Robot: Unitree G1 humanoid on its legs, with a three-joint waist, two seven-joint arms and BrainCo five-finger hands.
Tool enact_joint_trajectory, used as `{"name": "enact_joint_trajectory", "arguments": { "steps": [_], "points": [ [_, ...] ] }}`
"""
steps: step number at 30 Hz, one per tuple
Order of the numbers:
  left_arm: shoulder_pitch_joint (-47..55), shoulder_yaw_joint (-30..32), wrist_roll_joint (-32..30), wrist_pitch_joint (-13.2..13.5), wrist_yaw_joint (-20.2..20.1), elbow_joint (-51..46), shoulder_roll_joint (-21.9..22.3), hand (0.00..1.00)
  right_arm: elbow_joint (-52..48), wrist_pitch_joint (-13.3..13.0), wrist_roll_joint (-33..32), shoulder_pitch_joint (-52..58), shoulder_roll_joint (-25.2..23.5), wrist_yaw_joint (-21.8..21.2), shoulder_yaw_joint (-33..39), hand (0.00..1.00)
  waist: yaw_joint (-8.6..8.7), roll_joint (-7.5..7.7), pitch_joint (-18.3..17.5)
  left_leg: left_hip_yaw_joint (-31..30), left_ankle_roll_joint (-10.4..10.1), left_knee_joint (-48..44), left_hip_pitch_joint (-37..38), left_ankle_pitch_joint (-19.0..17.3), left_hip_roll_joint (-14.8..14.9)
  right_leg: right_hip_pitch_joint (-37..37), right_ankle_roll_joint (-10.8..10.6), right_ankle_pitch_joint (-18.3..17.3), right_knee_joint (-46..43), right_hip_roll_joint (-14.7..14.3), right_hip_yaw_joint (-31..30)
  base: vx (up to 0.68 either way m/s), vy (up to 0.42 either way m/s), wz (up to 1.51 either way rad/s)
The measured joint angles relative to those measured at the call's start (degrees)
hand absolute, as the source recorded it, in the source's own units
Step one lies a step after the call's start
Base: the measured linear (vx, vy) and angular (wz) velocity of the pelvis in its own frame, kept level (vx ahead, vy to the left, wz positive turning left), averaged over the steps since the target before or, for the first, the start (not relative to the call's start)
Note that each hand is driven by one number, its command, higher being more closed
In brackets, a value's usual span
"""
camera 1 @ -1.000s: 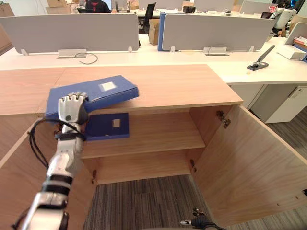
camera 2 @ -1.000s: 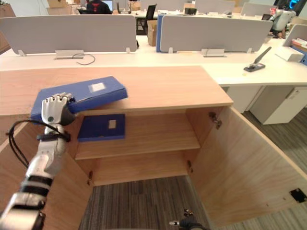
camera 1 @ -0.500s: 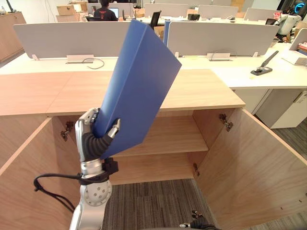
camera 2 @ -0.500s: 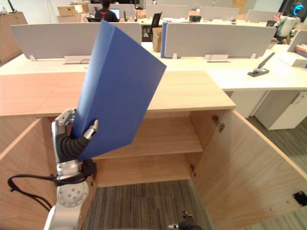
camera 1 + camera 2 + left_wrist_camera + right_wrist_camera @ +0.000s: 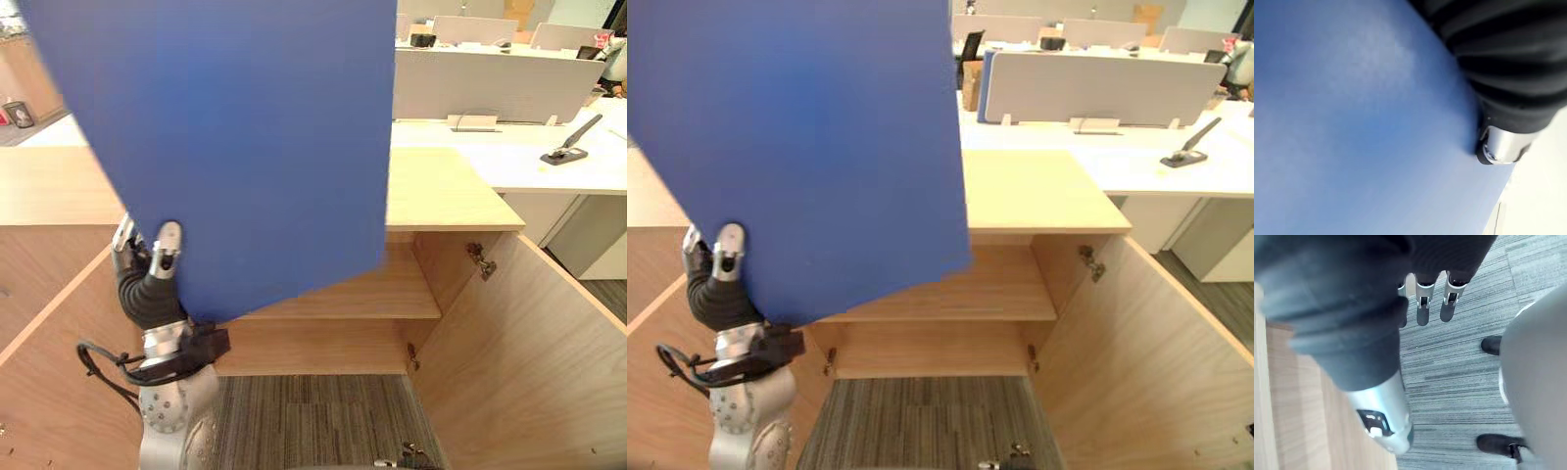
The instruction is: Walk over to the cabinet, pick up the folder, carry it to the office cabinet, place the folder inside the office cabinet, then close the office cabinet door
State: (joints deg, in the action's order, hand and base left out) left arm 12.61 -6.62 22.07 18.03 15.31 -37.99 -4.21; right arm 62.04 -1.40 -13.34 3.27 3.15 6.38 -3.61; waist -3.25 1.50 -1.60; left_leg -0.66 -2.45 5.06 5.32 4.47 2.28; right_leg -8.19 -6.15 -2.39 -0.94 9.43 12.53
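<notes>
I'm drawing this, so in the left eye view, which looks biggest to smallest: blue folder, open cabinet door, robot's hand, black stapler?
1. blue folder, close to the camera, so it looks huge
2. open cabinet door
3. left hand
4. black stapler, far off, so it looks tiny

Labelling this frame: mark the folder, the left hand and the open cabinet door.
folder (image 5: 245, 137), left eye view, blue cover.
left hand (image 5: 165, 251), left eye view, its thumb.
cabinet door (image 5: 529, 362), left eye view, inner face.
</notes>
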Motion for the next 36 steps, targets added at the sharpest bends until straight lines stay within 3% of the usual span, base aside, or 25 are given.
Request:
{"name": "enact_joint_trajectory", "arguments": {
  "steps": [2, 5, 6, 8, 9, 13, 23, 33, 36],
  "points": [
    [1.8, -0.1, 5.3, 0.0, -2.7, 0.0, 0.9, 1.00, -13.0, -0.5, -4.4, 1.1, -0.1, 0.0, -2.5, 0.00, 0.30, -0.54, 0.4, 0.1, 0.0, 0.0, 0.0, 0.2, 0.0, 0.9, 0.1, -0.1, -0.4, 0.0, -0.1, -0.04, -0.003, -0.02],
    [3.9, -0.1, 7.6, -1.0, -5.5, 0.0, 0.8, 1.00, -27.0, -1.1, -6.6, 1.1, -0.7, -0.5, -3.4, 0.00, 0.59, -0.51, 0.6, 0.3, 0.0, 0.0, -0.2, 0.2, 0.1, 1.1, 0.1, -0.1, -0.4, 0.0, -0.2, -0.01, 0.000, -0.01],
    [5.3, 0.2, 8.2, -1.4, -7.4, 0.0, 0.8, 1.00, -36.4, -2.8, -10.4, 0.8, -0.7, -1.6, -3.4, 0.00, 0.53, -0.28, 0.7, 0.3, 0.0, 0.0, -0.2, 0.2, 0.1, 1.1, 0.0, 0.0, -0.3, 0.0, -0.2, 0.00, 0.000, 0.00],
    [6.3, 0.7, 9.2, -1.7, -8.4, 0.0, 0.8, 1.00, -42.1, -3.8, -13.2, 0.5, -0.7, -2.4, -3.4, 0.00, 0.54, -0.11, 0.8, 0.3, 0.0, 0.0, -0.2, 0.2, 0.1, 1.2, -0.1, 0.1, -0.3, 0.0, -0.2, 0.00, 0.000, 0.00],
    [7.2, 1.4, 9.5, -2.5, -9.3, 0.0, 0.8, 1.00, -49.1, -5.1, -18.4, -0.5, -0.4, -3.7, -3.4, 0.00, 0.54, 0.24, 1.0, 0.3, 0.0, 0.0, -0.2, 0.2, 0.1, 1.1, -0.1, 0.1, -0.2, 0.0, -0.2, 0.00, 0.000, 0.00],
    [8.2, 2.5, 9.3, -3.8, -10.7, 0.0, 0.6, 1.00, -57.7, -6.1, -23.0, -5.7, 2.4, -6.1, -3.2, 0.00, 0.47, 0.95, 1.3, 0.4, 0.0, 0.0, -0.1, 0.2, 0.1, 1.1, -0.1, 0.1, -0.2, 0.0, -0.2, 0.00, 0.000, 0.00],
    [10.3, 2.3, 9.0, -4.5, -13.2, -2.7, -0.7, 1.00, -60.0, -6.7, -30.7, -24.7, 17.2, -8.7, -7.0, 0.00, -0.36, 1.16, 1.5, 0.3, 0.0, 0.0, -0.2, 0.2, 0.1, 1.1, -0.1, 0.1, -0.3, 0.0, -0.2, 0.00, 0.000, 0.00],
    [11.4, 2.3, 8.7, -4.6, -13.8, -2.8, -2.4, 1.00, -59.2, -6.5, -32.8, -32.2, 23.0, -10.3, -12.2, 0.00, -0.54, 1.16, 1.6, 0.3, 0.0, 0.0, -0.4, 0.2, 0.1, 1.1, -0.1, 0.1, -0.3, 0.0, 0.0, 0.00, 0.000, 0.00],
    [11.4, 2.6, 5.7, -4.6, -13.7, -2.8, -3.3, 1.00, -57.6, -6.4, -33.5, -34.5, 23.7, -10.7, -12.4, 0.00, -0.78, 1.22, 1.6, 0.3, 0.0, 0.0, -0.4, 0.2, 0.1, 1.1, -0.1, 0.1, -0.3, 0.0, 0.0, 0.00, 0.000, 0.00]
  ]
}}
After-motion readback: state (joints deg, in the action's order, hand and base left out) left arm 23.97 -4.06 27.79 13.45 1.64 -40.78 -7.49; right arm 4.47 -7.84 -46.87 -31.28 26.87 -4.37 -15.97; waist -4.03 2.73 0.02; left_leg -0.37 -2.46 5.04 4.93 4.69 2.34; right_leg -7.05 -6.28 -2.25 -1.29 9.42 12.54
